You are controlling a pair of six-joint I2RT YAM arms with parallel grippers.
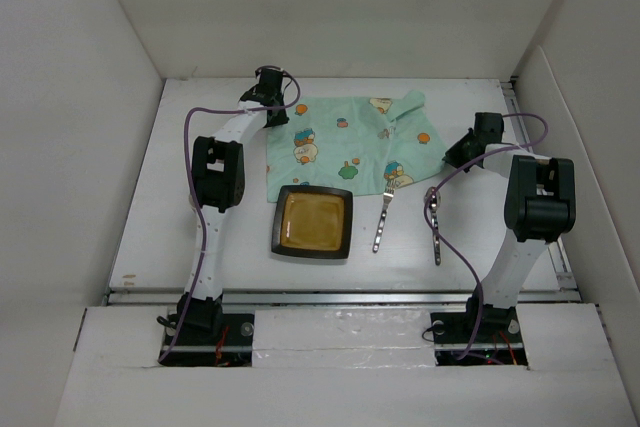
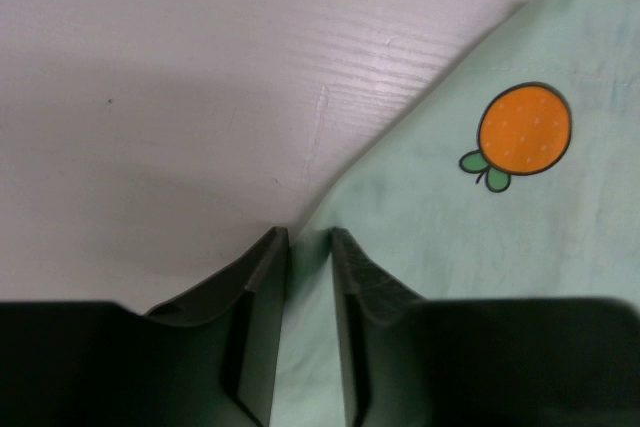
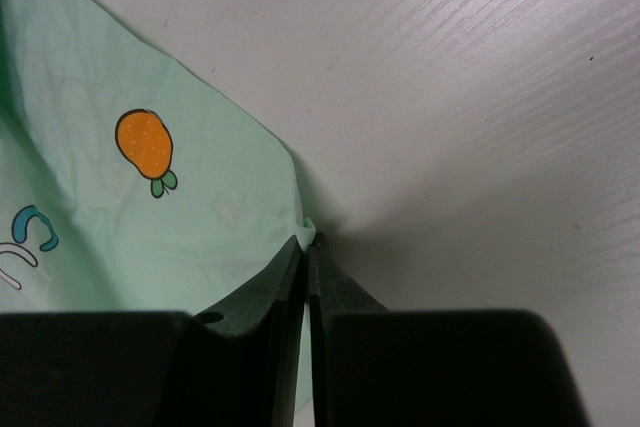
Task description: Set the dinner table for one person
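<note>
The mint-green cartoon-print placemat (image 1: pixel 345 142) lies rumpled at the back middle of the white dinner table (image 1: pixel 170 237), its far right corner folded over. My left gripper (image 1: pixel 270 109) is at the mat's far left corner. In the left wrist view its jaws (image 2: pixel 310 235) stand narrowly apart astride the cloth's edge (image 2: pixel 470 237). My right gripper (image 1: pixel 460 154) is at the mat's right corner. In the right wrist view it (image 3: pixel 308 242) is shut on a pinch of the cloth (image 3: pixel 150 237). A dark square plate (image 1: pixel 312 222) overlaps the mat's near edge.
A fork (image 1: pixel 383 219) lies right of the plate, its head on the mat's near edge. Another metal utensil (image 1: pixel 436 227) lies further right on bare table. A metal rail (image 1: pixel 340 295) runs along the near edge. White walls enclose the table on three sides.
</note>
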